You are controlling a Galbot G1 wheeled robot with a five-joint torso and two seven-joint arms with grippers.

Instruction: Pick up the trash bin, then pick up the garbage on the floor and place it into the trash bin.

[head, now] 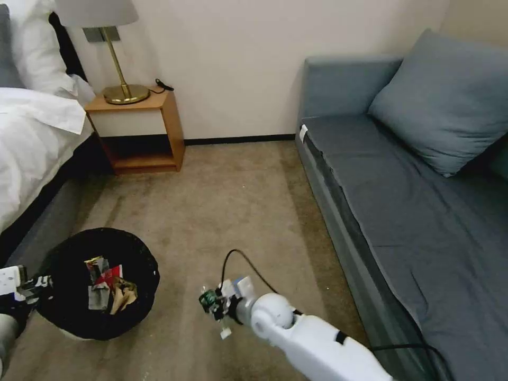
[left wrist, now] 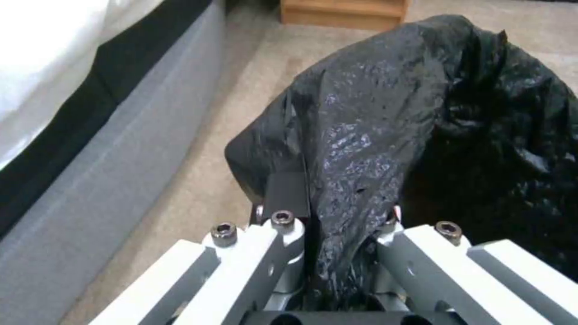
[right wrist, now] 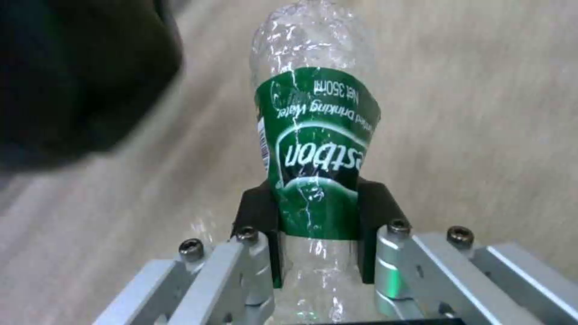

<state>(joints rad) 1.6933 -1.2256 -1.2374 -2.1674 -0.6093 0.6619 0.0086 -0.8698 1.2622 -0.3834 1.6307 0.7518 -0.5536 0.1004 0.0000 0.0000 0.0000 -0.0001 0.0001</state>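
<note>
Crinkly clear plastic bottle (light, easily crushed) sits clamped at its label in the right gripper; left gripper pinches the trash bin at nine o'clock.

Beige carpet floor — wooden nightstand, grey sofa standing on it

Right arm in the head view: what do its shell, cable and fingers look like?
The right arm has a glossy white shell with a ball-shaped wrist joint. A black cable loops from it. The right gripper has silver metal links with hex bolts and black finger pads.
</note>
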